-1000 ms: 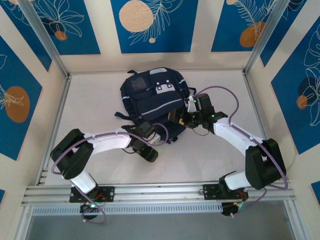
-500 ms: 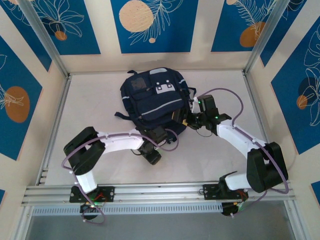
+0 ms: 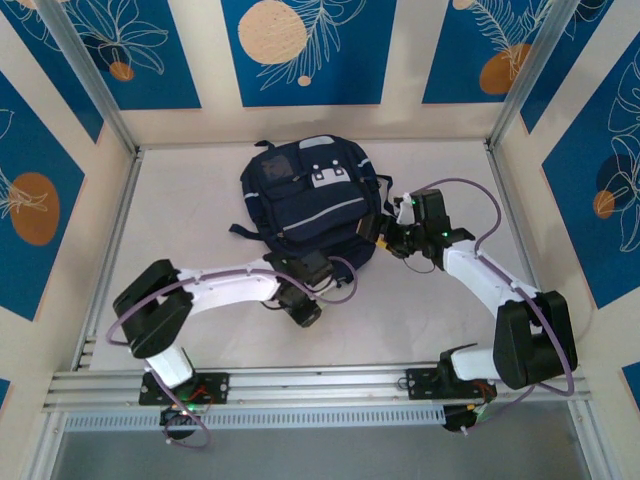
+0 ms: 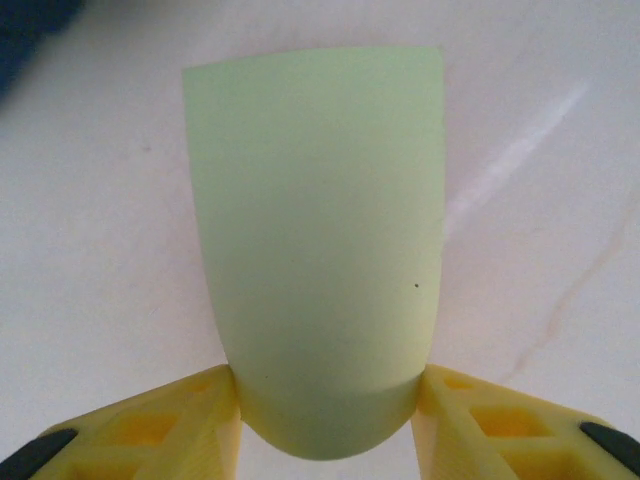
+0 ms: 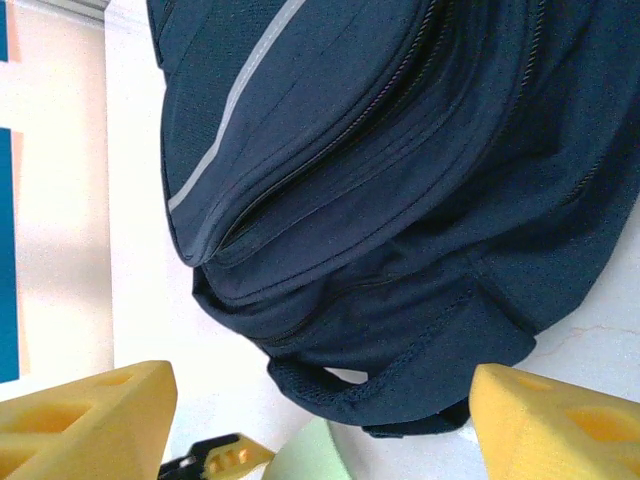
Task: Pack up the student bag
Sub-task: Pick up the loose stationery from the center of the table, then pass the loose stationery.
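The student bag [image 3: 310, 200] is navy blue with grey stripes and lies flat at the middle back of the table; its lower edge and a fabric loop show in the right wrist view [image 5: 400, 180]. My left gripper [image 4: 325, 400] is at the bag's near edge [image 3: 320, 265]. Its yellow fingers [image 4: 215, 405] press both sides of a pale green flat thing with a rounded end [image 4: 315, 230], which lies over the white table. A corner of the green thing [image 5: 310, 455] also shows below the bag. My right gripper [image 5: 320, 400] stands open beside the bag's right lower corner [image 3: 385, 240], holding nothing.
The white tabletop [image 3: 190, 210] is bare left of the bag and in front of the arms. Beige and blue panels wall in the back and both sides, with metal posts [image 3: 100, 90] at the back corners. An aluminium rail [image 3: 320, 385] runs along the near edge.
My left arm has reached right and inward toward the bag's near edge, and its jaws have closed onto the green thing. The right gripper has drifted slightly to the right.
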Tool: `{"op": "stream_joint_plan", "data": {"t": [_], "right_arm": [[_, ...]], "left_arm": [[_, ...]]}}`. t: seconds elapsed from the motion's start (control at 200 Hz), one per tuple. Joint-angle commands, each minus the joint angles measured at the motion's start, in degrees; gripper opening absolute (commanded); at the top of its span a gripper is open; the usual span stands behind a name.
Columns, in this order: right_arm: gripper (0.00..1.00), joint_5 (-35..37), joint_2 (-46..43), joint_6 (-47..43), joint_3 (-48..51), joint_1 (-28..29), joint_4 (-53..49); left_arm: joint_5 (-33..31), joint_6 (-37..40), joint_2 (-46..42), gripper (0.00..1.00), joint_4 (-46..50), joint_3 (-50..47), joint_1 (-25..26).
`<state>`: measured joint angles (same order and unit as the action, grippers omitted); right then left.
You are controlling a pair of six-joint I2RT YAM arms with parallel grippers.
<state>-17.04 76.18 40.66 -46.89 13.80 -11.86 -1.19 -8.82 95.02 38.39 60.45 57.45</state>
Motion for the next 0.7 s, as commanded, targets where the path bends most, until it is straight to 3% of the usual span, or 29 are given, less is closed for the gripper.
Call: {"op": "stream_joint_plan", "data": {"t": [0.0, 0.295, 0.695], "right_arm": [[0.77, -4.8, -2.0, -1.0, -0.8, -1.3, -1.8], [0.76, -17.1, -0.3, -2.1, -1.4, -1.2, -1.6], [0.7, -22.3, 6.7, -0.4, -0.3, 3.6, 4.0]], "left_arm": [[2.6, 1.0, -3.8, 0.46, 0.2, 2.8, -0.4], [3.5, -0.9, -5.2, 0.44, -4.0, 5.5, -3.6], [7.2, -3.7, -5.2, 0.43, -13.3, 6.3, -6.1]]}}
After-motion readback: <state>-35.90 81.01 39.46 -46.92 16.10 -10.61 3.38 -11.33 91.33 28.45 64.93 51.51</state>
